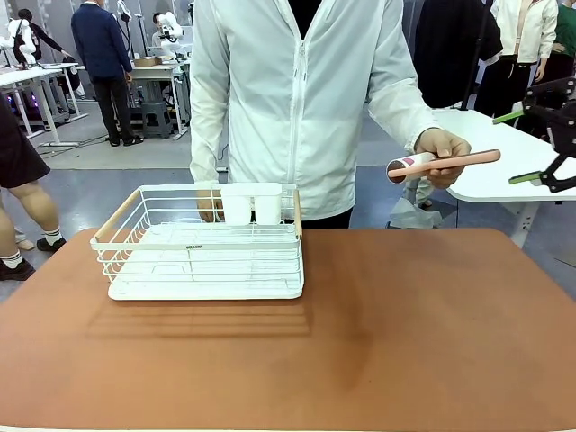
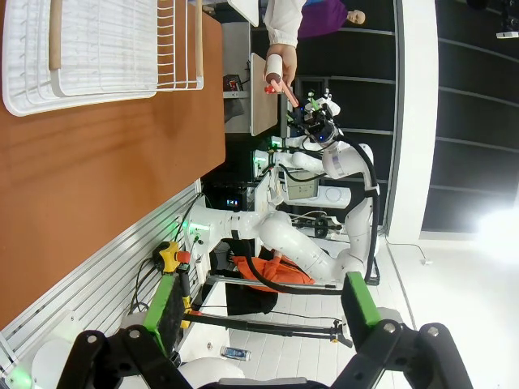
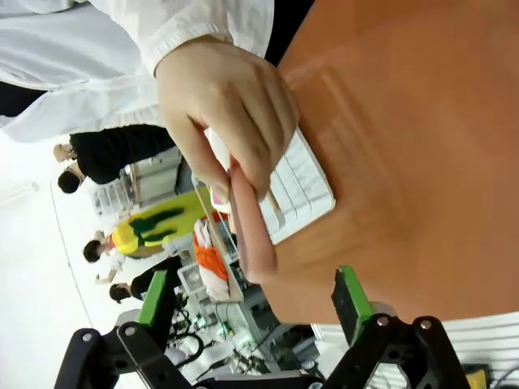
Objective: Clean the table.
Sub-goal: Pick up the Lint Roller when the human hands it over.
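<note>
Our right gripper [image 1: 516, 148] is raised at the right side with its jaws spread wide, the green pads [image 1: 508, 117] pointing toward the person's left hand [image 1: 443, 155]. That hand is held out to the side with its fingers curled shut in a grip. It is close in front of our jaws and not touching them. Our right arm [image 2: 350, 174] stands lifted and bent. Our left gripper [image 2: 263, 312] hangs with its jaws wide apart. The person's right hand [image 1: 209, 205] is held low and is partly hidden.

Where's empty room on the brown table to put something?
The table is bare everywhere right of the white rack, and along the near edge in front of it. The far left is crowded: the rack sits there.
</note>
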Controlling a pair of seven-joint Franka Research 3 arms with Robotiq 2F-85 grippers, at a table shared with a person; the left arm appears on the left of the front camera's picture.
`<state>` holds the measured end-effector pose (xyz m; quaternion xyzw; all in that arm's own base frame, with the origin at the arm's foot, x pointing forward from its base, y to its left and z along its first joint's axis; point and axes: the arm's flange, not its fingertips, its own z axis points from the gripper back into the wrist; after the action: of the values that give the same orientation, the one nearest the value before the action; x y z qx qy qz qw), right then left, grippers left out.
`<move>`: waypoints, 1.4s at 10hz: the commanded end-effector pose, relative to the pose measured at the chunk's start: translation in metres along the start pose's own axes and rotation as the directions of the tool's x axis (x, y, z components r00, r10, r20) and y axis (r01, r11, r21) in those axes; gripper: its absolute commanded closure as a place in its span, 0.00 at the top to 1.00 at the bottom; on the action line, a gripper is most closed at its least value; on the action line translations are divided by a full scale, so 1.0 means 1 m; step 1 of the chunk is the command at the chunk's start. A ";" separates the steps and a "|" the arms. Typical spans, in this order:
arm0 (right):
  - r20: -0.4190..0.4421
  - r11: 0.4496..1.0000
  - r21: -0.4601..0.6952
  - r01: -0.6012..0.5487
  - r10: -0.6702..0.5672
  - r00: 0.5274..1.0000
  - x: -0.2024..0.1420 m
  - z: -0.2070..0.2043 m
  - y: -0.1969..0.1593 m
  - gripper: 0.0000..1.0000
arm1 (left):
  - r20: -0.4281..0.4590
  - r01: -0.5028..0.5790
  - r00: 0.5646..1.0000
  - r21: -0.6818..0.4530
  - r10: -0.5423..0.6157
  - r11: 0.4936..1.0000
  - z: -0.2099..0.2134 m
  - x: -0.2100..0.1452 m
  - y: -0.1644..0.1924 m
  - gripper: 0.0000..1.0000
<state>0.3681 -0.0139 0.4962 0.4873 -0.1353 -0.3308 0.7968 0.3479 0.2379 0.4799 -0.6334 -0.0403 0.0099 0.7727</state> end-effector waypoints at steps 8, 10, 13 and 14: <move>0.073 0.996 0.042 0.079 -0.082 0.994 -0.004 -0.056 -0.018 1.00 | 0.002 0.004 1.000 -0.008 -0.004 1.000 0.002 -0.003 -0.001 1.00; 0.062 0.995 0.056 0.087 -0.091 0.994 0.001 -0.059 -0.020 1.00 | 0.002 0.004 1.000 -0.008 -0.004 1.000 0.002 -0.003 -0.001 1.00; 0.049 0.996 0.068 0.060 -0.063 0.997 0.007 -0.060 -0.023 0.77 | 0.002 0.004 1.000 -0.008 -0.004 1.000 0.002 -0.003 -0.001 1.00; 0.054 0.995 0.075 0.069 -0.073 0.996 0.010 -0.061 -0.024 0.65 | 0.002 0.004 1.000 -0.008 -0.004 1.000 0.002 -0.003 -0.001 1.00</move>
<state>0.3952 0.0136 0.4524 0.4955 -0.1456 -0.3752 0.7698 0.3478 0.2380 0.4799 -0.6333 -0.0403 0.0101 0.7728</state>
